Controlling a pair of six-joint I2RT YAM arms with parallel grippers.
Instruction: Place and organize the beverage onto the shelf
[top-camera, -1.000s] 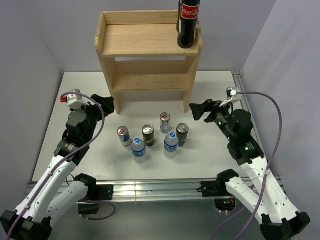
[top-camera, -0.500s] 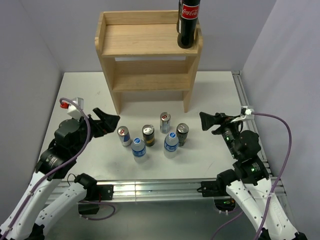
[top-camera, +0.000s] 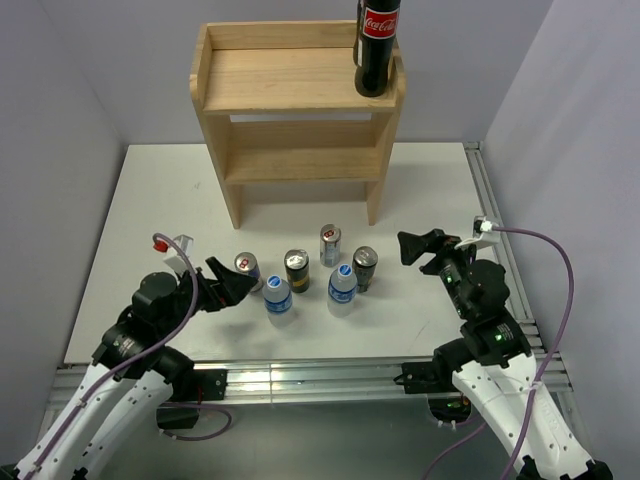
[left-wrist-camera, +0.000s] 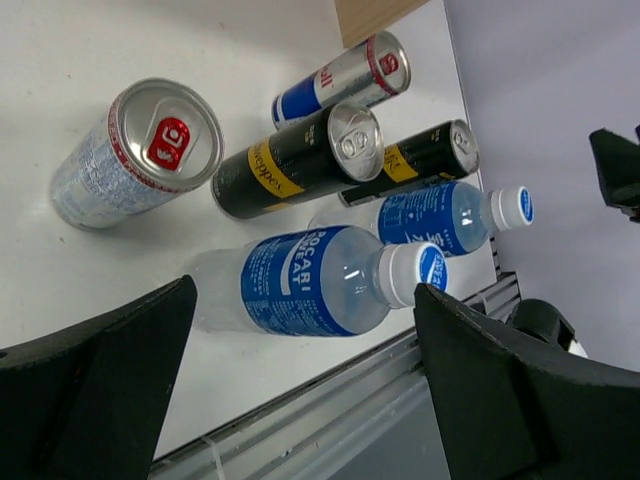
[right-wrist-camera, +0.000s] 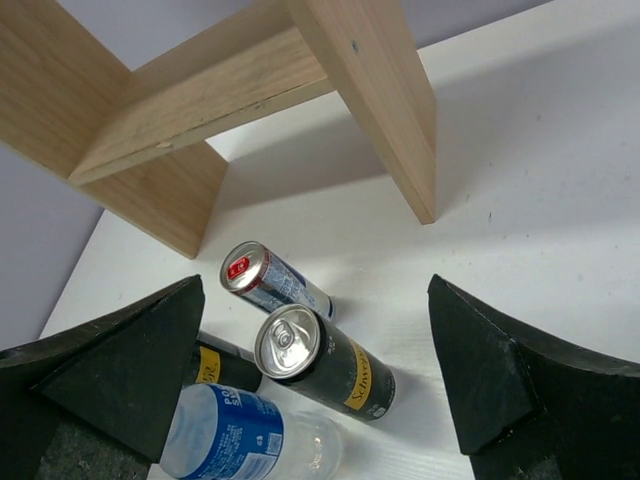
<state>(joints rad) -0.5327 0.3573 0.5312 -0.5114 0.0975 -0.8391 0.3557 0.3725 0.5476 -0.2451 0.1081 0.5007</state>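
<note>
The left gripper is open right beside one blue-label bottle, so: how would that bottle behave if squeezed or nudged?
The bottle looks like thin clear plastic, so it would probably give under a squeeze. It stands upright and narrow, so a sideways nudge might tip it against the black can beside it. Lying down, it would likely roll.

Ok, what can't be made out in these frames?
- Dark cola bottle with red label: neck and cap are cut off by the upper edge of the top view.
- Pale wooden shelf: part of its top board is hidden behind the cola bottle in the top view.
- Clear bottle with blue label: its lower part is cut off by the bottom edge of the right wrist view.
</note>
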